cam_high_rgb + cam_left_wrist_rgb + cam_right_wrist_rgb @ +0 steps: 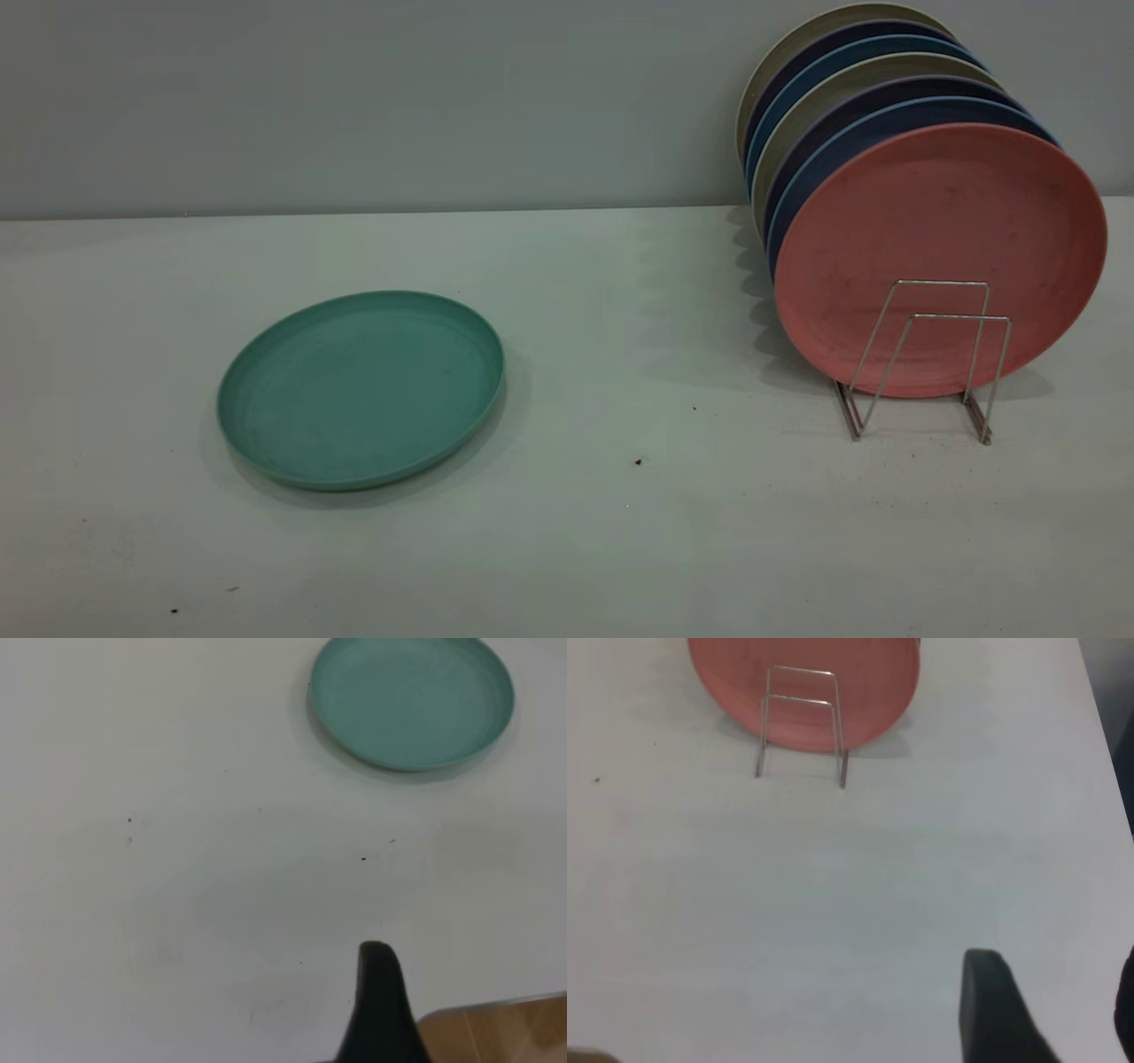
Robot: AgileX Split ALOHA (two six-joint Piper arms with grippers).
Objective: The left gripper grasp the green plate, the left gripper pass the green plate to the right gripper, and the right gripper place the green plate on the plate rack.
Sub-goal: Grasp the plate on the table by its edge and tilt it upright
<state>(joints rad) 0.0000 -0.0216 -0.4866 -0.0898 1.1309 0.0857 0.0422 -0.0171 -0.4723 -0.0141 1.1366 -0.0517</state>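
Since nothing is held yet, the first job is to grab the green plate (361,390). It lies flat on the table (620,532), well apart from the left gripper (379,1010), at about 12 o'clock from it. I cannot tell if the fingers are open. Come in low and pinch the rim. Far off at 3 o'clock stands the plate rack (926,359).

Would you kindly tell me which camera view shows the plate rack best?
The exterior view: the plate rack shows its front wire loops and stacked plates. The right wrist view shows it farther off, cut at the frame edge; the left wrist view misses it.
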